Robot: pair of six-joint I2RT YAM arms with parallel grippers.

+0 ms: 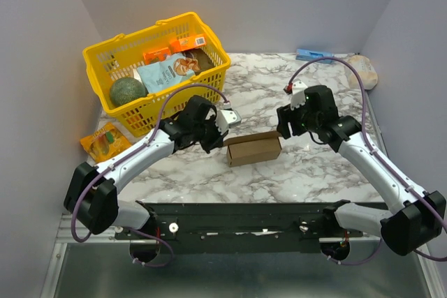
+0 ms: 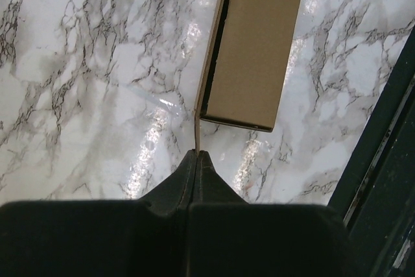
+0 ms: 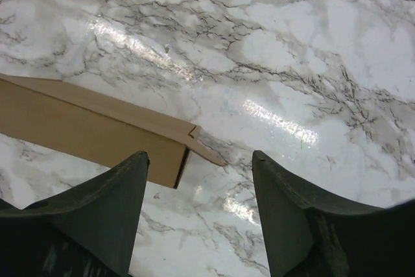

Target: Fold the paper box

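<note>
Marble tabletop [image 1: 314, 165], paper box [image 1: 253, 148] lying mid-frame, long axis L-R btwn the two arms. My left gripper [image 2: 196, 155] is pinched tight on the thin side flap [image 2: 211, 63] at the box's left end. My right gripper [image 3: 200, 160] is wide open w/ nothing held, box's right end just lower left of it. Right looks best placed for that end.

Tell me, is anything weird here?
An orange packet lies outside the basket, not in it with the rest. A flap of the box sticks out, pinched in the left hand.
</note>
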